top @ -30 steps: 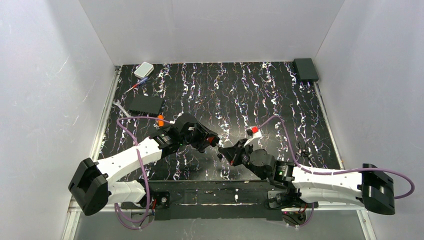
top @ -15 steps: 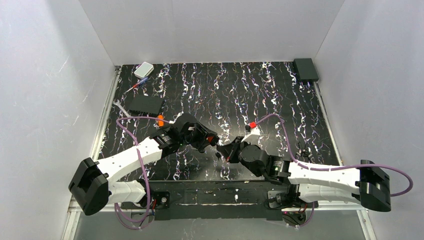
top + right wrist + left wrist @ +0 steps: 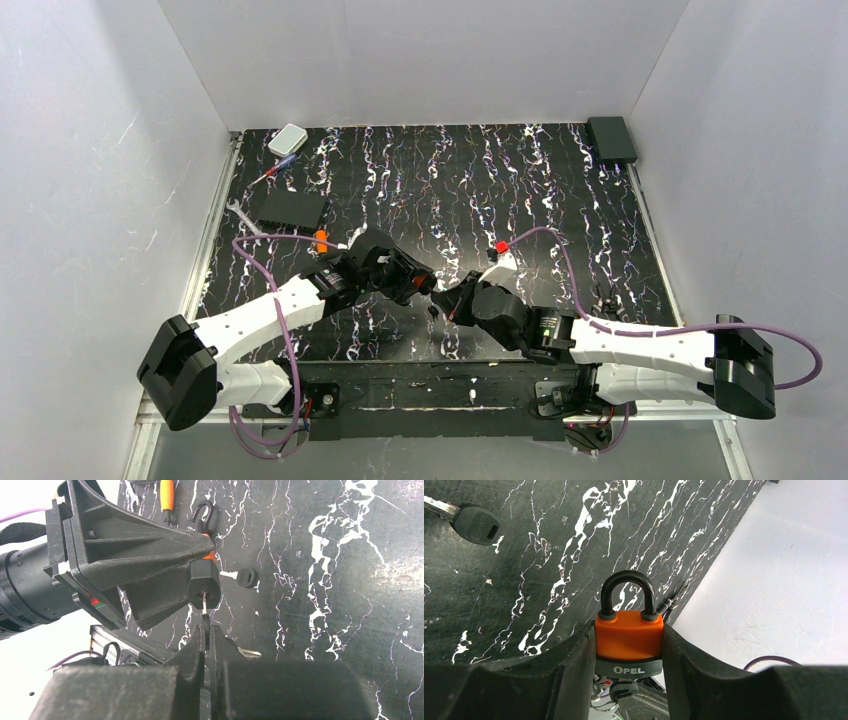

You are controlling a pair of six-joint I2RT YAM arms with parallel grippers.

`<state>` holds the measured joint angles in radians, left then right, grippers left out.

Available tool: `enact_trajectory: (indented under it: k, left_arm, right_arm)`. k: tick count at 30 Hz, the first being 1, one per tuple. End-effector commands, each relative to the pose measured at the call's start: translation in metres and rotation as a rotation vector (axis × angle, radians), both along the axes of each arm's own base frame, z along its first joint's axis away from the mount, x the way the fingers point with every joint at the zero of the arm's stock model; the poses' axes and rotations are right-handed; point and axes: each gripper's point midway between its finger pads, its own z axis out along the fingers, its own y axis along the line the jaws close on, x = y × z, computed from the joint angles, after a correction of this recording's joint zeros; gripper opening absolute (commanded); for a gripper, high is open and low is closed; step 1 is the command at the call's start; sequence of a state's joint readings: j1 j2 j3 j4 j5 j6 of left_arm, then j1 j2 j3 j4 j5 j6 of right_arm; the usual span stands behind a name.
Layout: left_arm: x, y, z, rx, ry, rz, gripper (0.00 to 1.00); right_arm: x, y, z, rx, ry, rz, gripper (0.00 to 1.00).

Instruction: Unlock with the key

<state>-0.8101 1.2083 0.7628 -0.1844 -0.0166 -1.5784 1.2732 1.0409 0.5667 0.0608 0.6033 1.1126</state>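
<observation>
My left gripper (image 3: 628,630) is shut on the padlock (image 3: 629,635), which has an orange body, a black base marked OPEL and a closed black shackle pointing away. In the top view the padlock (image 3: 424,284) is held above the table's near middle. My right gripper (image 3: 206,630) is shut on the key (image 3: 205,615), pinching its black head. The thin blade points into the keyhole in the padlock's base (image 3: 203,582), its tip at or just inside the slot. The key's head also shows under the padlock in the left wrist view (image 3: 624,690). In the top view the right gripper (image 3: 447,300) meets the left one.
A spare black-headed key (image 3: 474,525) lies on the marble-patterned mat, also in the right wrist view (image 3: 246,577). Another key blade (image 3: 248,653) shows beside my right finger. An orange-handled screwdriver (image 3: 167,495) lies behind. A black box (image 3: 290,208), white box (image 3: 288,139) and wrench (image 3: 240,212) lie far left.
My right gripper has turned somewhat with the key, its fingers hardly shifting. The left gripper has held the padlock nearly still.
</observation>
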Motion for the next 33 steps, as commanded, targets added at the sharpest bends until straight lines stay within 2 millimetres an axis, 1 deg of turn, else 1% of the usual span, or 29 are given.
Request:
enact_trajectory:
  k: [1, 10, 14, 21, 26, 29, 33]
  left_arm:
    - [-0.003, -0.003, 0.013, -0.026, -0.029, -0.013, 0.0]
    - [-0.005, -0.006, 0.013, -0.021, -0.031, -0.022, 0.0]
    - [-0.006, -0.007, 0.013, -0.022, -0.032, -0.025, 0.0]
    - [-0.006, -0.01, 0.016, -0.033, -0.037, -0.029, 0.0]
    - [-0.007, -0.02, 0.017, -0.076, -0.036, -0.044, 0.0]
    - [-0.008, -0.023, 0.019, -0.083, -0.041, -0.051, 0.0]
    - [-0.01, -0.025, 0.017, -0.082, -0.034, -0.055, 0.0]
  right_arm:
    - [0.013, -0.001, 0.014, 0.021, -0.024, -0.075, 0.01]
    - [0.019, 0.003, 0.018, -0.011, -0.059, -0.081, 0.01]
    - [0.021, 0.002, 0.017, -0.027, -0.064, -0.089, 0.01]
    - [0.024, -0.003, 0.015, -0.044, -0.073, -0.111, 0.01]
    - [0.028, -0.003, 0.021, -0.051, -0.099, -0.124, 0.01]
    - [0.029, -0.005, 0.023, -0.056, -0.107, -0.131, 0.01]
    - [0.031, -0.013, 0.018, -0.049, -0.076, -0.184, 0.01]
